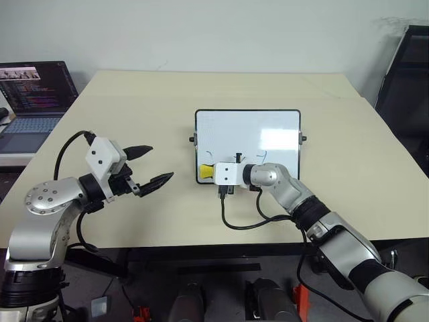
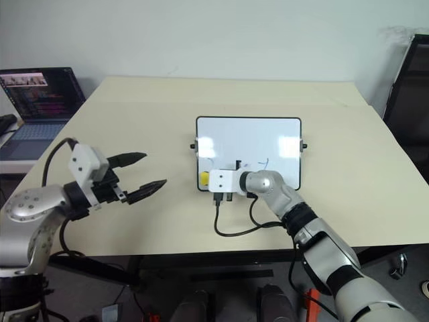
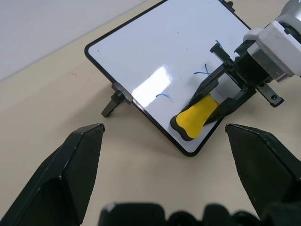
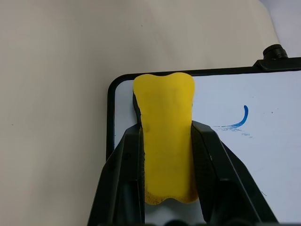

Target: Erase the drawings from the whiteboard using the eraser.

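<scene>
The whiteboard [image 1: 248, 127] stands tilted in the middle of the beige table. My right gripper [image 1: 213, 172] is shut on the yellow eraser [image 1: 203, 172] and holds it on the board's near left corner. In the right wrist view the eraser [image 4: 164, 117] sits between the two black fingers [image 4: 211, 155], its tip at the board's rounded corner. Of the drawings, a few thin blue strokes [image 3: 203, 73] show on the board beside the eraser, one curved stroke [image 4: 240, 120] close to it. My left gripper [image 1: 161, 162] hangs open and empty above the table, left of the board.
An open laptop [image 1: 30, 100] stands on a side surface at the far left. A large black panel [image 1: 405, 80] is beyond the table's right side. A black cable [image 1: 241, 223] loops from my right wrist onto the table near its front edge.
</scene>
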Controlling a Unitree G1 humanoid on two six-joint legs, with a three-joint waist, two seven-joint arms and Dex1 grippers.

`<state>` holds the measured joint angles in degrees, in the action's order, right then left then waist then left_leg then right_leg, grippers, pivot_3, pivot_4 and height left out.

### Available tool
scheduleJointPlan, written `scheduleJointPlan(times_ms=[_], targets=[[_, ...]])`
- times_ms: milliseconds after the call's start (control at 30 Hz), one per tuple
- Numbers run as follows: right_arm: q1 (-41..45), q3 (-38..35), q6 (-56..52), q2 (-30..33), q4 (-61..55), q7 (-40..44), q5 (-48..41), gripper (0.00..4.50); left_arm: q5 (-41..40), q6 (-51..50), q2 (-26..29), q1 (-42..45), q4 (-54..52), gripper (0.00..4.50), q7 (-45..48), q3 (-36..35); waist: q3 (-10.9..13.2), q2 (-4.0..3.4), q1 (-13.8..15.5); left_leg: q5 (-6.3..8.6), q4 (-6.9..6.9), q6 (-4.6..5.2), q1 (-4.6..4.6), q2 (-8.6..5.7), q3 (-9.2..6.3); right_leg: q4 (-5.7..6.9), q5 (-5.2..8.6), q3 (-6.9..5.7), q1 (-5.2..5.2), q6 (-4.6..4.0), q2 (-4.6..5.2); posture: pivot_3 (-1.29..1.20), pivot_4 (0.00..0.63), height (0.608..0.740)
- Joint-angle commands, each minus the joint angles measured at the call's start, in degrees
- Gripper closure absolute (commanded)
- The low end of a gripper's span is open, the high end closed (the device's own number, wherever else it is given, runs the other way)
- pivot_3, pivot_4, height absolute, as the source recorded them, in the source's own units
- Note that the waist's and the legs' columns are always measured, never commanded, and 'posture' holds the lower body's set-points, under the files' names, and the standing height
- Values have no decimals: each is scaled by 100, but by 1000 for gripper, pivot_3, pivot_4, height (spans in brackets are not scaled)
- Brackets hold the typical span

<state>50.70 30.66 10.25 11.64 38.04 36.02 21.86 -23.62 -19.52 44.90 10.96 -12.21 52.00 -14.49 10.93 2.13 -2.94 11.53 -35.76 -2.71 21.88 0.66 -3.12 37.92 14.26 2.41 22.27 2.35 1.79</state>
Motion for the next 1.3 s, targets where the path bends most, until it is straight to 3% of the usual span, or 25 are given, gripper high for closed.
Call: scheduleJointPlan(times_ms=[33, 400, 700, 833, 1100, 1300], targets=[[408, -248, -649, 273, 145, -252, 308, 3494, 44, 102, 86, 95, 13, 0, 11, -6, 6, -10, 0, 0, -1, 0, 2, 0, 0, 0, 0, 1, 2, 0, 0, 0, 150, 740], [1233, -323, -1127, 344, 590, -930, 656, 3497, 64, 125, 32, 201, 53, 0, -11, 97, 9, -11, 32, 0, 36, 0, 38, 0, 5, -10, 9, -3, 43, -16, 1, 0, 150, 740], [869, -233, -1067, 278, 134, -564, 569, 3503, 41, 93, 44, 197, 35, 0, -11, 98, 6, -7, 19, -1, 40, 0, 77, 0, 9, 1, 9, 0, 90, -18, -13, 0, 150, 740], [585, -439, -1050, 342, -660, -20, 145, 3503, 38, 93, 55, 190, 29, 0, -6, 84, 7, -8, 15, -1, 41, 0, 80, 1, 8, -1, 10, 0, 92, -21, -21, 0, 150, 740], [-251, -1245, -1990, 1377, -3763, 1846, -1296, 3506, 59, 119, 60, 399, 103, 0, 7, 147, 30, -12, 65, 0, 65, -1, 122, 1, 4, -15, -6, -4, 135, 11, -32, 0, 150, 740], [-880, -1860, -2439, 2826, -4448, 2484, -1586, 3506, 52, 35, 128, 595, 101, 0, 136, 295, 31, -10, 115, 8, 78, -11, 119, 2, 2, -26, 3, -11, 133, -4, -45, 0, 150, 740]])
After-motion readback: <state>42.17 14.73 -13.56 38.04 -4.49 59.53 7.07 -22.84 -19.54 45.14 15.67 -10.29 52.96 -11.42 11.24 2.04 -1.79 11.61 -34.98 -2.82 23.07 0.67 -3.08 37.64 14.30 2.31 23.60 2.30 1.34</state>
